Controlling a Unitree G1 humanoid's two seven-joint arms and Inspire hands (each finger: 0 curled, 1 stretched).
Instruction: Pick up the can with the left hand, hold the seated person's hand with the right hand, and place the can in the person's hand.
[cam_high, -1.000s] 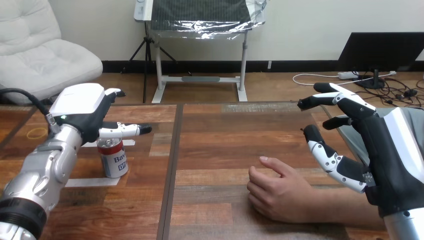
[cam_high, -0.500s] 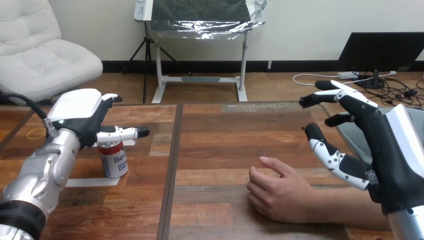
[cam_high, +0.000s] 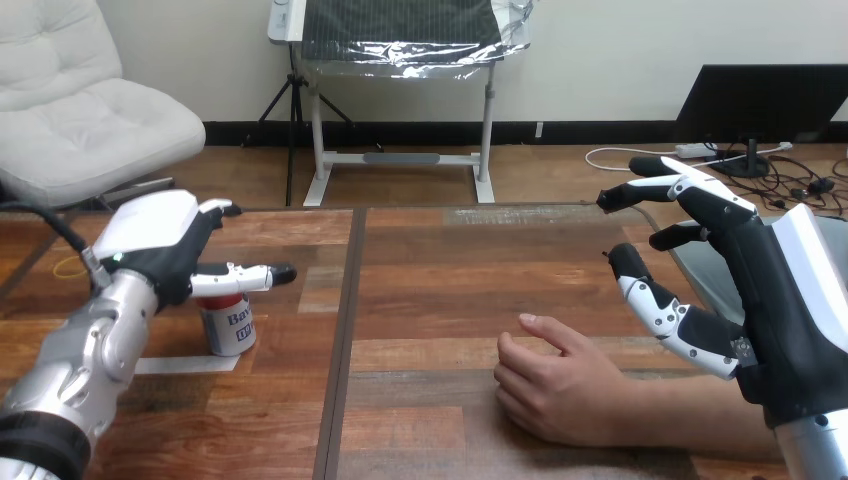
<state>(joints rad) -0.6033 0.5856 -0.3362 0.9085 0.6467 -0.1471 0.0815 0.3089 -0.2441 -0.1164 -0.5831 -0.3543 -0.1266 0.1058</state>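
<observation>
A red, white and blue can stands upright on the wooden table at the left. My left hand hovers just over and behind the can's top, its fingers straight and open, one finger stretched to the right above the can. The person's hand rests on the table at the lower right, loosely curled, palm down. My right hand is raised above and to the right of it, fingers spread open, apart from the person's hand.
White tape strips lie on the table beside the can. A yellow rubber band lies at the far left. The table's seam runs between the can and the person's hand.
My left hand has sunk lower and drifted slightly left over the can. My right hand has barely moved. The can and the person's hand have stayed put.
</observation>
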